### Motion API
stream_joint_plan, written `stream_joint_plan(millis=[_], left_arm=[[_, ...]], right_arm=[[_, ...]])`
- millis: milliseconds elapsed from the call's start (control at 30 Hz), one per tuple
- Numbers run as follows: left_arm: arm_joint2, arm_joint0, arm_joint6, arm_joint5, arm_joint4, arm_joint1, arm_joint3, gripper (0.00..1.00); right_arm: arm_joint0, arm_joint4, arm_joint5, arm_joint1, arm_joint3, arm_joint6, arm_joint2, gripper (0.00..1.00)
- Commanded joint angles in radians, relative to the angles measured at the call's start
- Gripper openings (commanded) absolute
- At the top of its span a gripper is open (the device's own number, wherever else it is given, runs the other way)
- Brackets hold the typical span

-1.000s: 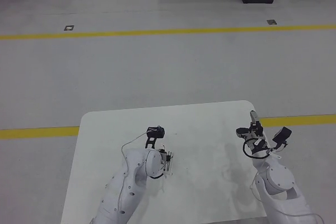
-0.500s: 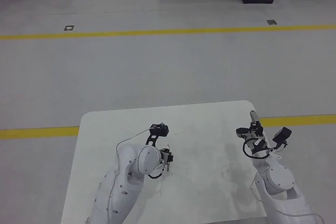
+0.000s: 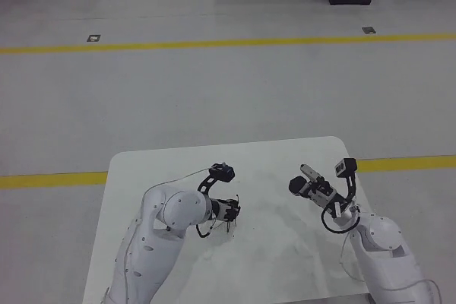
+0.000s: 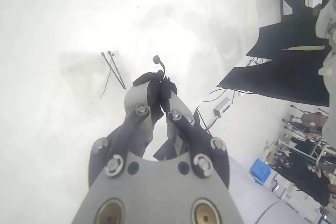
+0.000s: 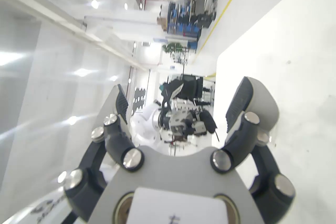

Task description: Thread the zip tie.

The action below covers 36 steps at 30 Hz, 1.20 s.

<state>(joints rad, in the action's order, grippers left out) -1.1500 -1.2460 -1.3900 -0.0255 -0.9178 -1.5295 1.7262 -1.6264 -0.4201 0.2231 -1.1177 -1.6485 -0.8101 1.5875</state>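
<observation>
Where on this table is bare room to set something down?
Bare table lies between the two arms toward the near edge, and along the far edge beyond both grippers. Crowded: around the left gripper, shut on the zip tie, with three loose ties lying nearby and the open right gripper opposite.

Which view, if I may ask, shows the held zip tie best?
The left wrist view: the zip tie pokes clearly, head end first, from the shut left gripper. The top view gives a dark sliver there; in the right wrist view it is too small to tell.
</observation>
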Motion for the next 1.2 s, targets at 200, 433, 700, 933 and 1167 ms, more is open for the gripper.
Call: stream_joint_plan(millis=[200, 433, 700, 933, 1167], left_arm=[[0.006, -0.006, 0.009, -0.013, 0.016, 0.0, -0.008, 0.0], [0.005, 0.056, 0.0, -0.138, 0.401, 0.039, -0.164, 0.0], [0.08, 0.127, 0.0, -0.166, 0.651, 0.119, -0.223, 0.0], [0.083, 0.122, 0.026, -0.161, 0.643, 0.12, -0.23, 0.0], [0.117, 0.136, 0.0, -0.12, 0.775, 0.133, -0.297, 0.0]], right_arm=[[0.002, -0.002, -0.002, 0.0, 0.006, -0.014, 0.0, 1.0], [0.077, -0.078, -0.04, 0.006, 0.121, -0.299, -0.072, 1.0], [0.178, -0.114, -0.024, 0.007, 0.284, -0.522, -0.154, 1.0], [0.178, -0.114, -0.024, 0.007, 0.284, -0.522, -0.154, 1.0], [0.209, -0.031, 0.056, 0.004, 0.279, -0.471, -0.203, 1.0]])
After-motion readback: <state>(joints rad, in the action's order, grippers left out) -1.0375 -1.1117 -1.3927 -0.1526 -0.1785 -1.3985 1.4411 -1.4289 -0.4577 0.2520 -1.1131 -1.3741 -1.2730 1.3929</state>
